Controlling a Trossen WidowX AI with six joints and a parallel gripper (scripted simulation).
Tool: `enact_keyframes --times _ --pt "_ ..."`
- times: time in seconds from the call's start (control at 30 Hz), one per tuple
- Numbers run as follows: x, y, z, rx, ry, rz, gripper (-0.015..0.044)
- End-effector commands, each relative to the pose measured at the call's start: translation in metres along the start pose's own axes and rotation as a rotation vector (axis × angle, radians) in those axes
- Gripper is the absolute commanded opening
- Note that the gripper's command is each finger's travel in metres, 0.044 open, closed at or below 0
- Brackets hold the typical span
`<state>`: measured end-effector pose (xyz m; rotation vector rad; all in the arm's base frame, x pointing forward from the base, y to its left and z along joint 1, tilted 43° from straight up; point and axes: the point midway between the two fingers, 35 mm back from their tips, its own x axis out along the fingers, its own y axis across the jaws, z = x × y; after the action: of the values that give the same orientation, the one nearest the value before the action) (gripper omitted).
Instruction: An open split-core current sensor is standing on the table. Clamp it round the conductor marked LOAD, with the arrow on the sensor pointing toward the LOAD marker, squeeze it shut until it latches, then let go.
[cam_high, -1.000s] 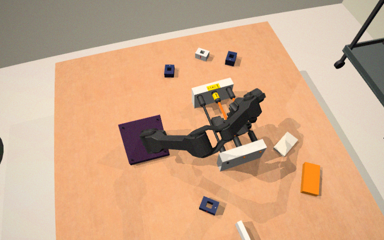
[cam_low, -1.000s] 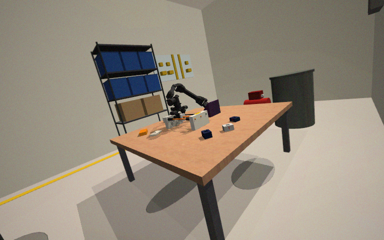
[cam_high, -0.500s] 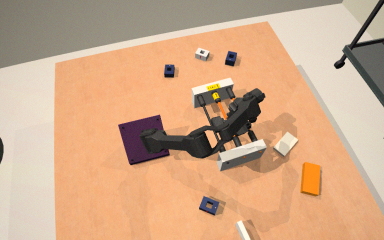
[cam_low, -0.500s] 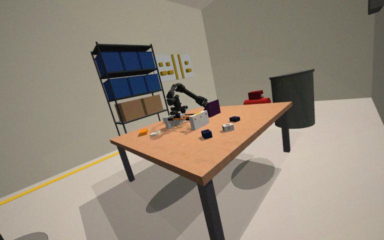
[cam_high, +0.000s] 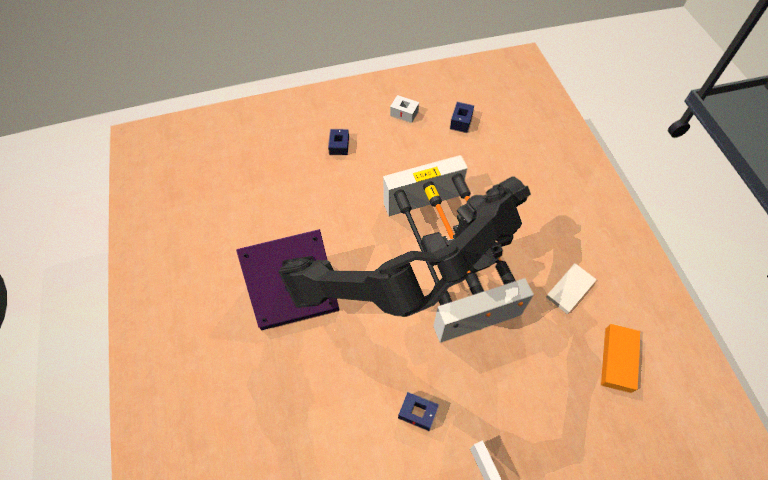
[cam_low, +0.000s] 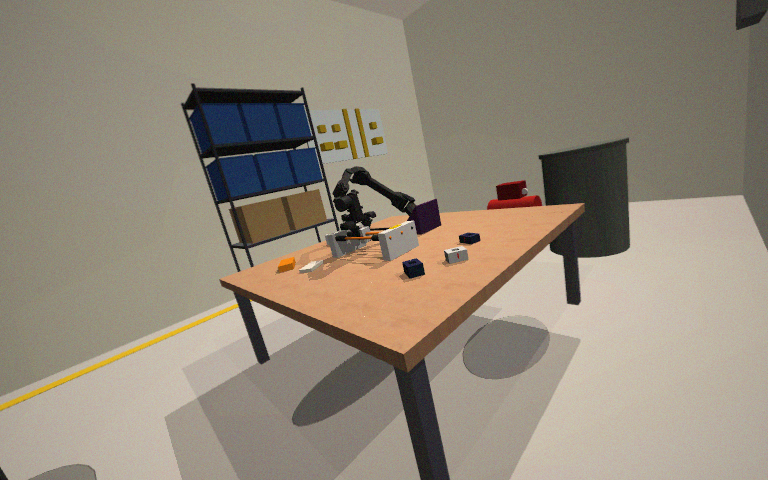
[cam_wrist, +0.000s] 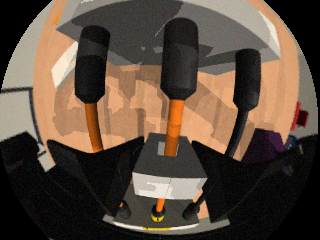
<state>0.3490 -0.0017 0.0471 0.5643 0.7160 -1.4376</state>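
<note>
The sensor (cam_wrist: 170, 187), grey with a white face, sits round the orange middle conductor (cam_high: 444, 220) (cam_wrist: 175, 117). Its two halves look shut together, with a thin seam on the white face. This conductor runs to the yellow sleeve (cam_high: 431, 193) (cam_wrist: 157, 217) below the yellow LOAD marker (cam_high: 426, 174) (cam_wrist: 157, 229). My gripper (cam_wrist: 168, 142) is slightly open, one finger close along each side of the sensor; any gap is very small. The arm hides the sensor and fingers in the top view, and they are too small to read in the exterior view. The sensor's arrow is not visible.
An orange and a black conductor (cam_high: 416, 229) flank the middle one, between the white far block (cam_high: 393, 198) and near block (cam_high: 481, 316). Blue blocks with holes (cam_high: 338, 148) (cam_high: 462, 125), a white one (cam_high: 404, 114), an orange block (cam_high: 621, 357) and a white slab (cam_high: 572, 287) stand around.
</note>
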Motion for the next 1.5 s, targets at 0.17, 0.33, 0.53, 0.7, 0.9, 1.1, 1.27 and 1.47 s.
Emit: enact_keyframes --times 0.17,0.33,0.53,0.7,0.9,1.1,1.27,1.47 --pt "-0.0004 0.0001 0.0 0.001 0.0 0.001 0.0265" --pt "-0.0004 0.0001 0.0 0.001 0.0 0.001 0.0265" --pt "-0.0004 0.0001 0.0 0.001 0.0 0.001 0.0265" --pt "-0.0004 0.0001 0.0 0.001 0.0 0.001 0.0265" --pt "0.0 0.0 0.0 0.0 0.0 0.0 0.0225" --pt "0.0 0.0 0.0 0.0 0.0 0.0 0.0185" --pt "0.0 0.0 0.0 0.0 0.0 0.0 0.0152" --pt "0.0 0.0 0.0 0.0 0.0 0.0 0.0112"
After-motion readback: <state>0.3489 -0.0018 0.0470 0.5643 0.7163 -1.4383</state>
